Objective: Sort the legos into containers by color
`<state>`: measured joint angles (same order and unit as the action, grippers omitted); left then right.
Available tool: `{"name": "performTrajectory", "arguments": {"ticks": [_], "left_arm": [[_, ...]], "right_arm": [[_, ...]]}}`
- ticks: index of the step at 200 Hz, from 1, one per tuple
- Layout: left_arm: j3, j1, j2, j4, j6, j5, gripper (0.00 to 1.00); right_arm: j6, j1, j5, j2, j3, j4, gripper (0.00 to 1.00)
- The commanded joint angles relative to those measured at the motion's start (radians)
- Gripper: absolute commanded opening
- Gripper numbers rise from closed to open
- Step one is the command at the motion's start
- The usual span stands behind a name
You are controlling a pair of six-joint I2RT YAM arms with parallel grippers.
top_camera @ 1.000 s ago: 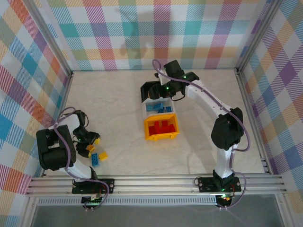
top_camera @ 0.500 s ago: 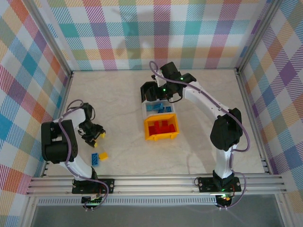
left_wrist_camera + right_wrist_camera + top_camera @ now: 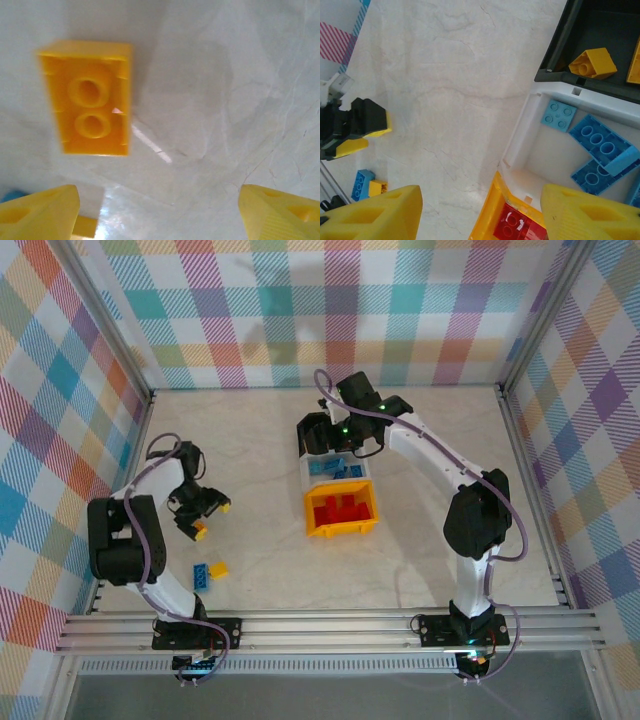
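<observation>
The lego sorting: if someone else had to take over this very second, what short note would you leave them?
Left gripper: open and empty, over a yellow brick that lies hollow side up on the table.
Right gripper: open and empty, at the bins.
Done: yellow bricks are in the black bin, blue bricks in the white bin, red bricks in the yellow bin.
Left: that yellow brick, plus a loose blue brick and a second yellow brick side by side on the table.
</observation>
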<state>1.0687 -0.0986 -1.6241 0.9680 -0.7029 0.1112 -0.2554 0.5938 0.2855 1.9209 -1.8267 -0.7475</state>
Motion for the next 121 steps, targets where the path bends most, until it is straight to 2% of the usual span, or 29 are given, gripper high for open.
{"name": "performTrajectory", "arguments": {"ticks": [1, 34, 88, 121], "left_arm": [[0.014, -0.068, 0.041, 0.100, 0.079, -0.056, 0.85], [0.042, -0.105, -0.017, 0.081, 0.107, -0.063, 0.86], [0.070, -0.102, -0.156, 0.011, 0.082, -0.015, 0.86], [0.053, -0.101, -0.190, -0.003, 0.084, -0.021, 0.77]], "right_arm": [[-0.036, 0.013, 0.047, 0.015, -0.011, 0.026, 0.65], [-0.032, 0.023, 0.053, 0.052, -0.070, -0.003, 0.66], [-0.004, 0.023, 0.038, 0.065, -0.117, -0.055, 0.66], [-0.004, 0.024, 0.033, 0.067, -0.120, -0.055, 0.66]]}}
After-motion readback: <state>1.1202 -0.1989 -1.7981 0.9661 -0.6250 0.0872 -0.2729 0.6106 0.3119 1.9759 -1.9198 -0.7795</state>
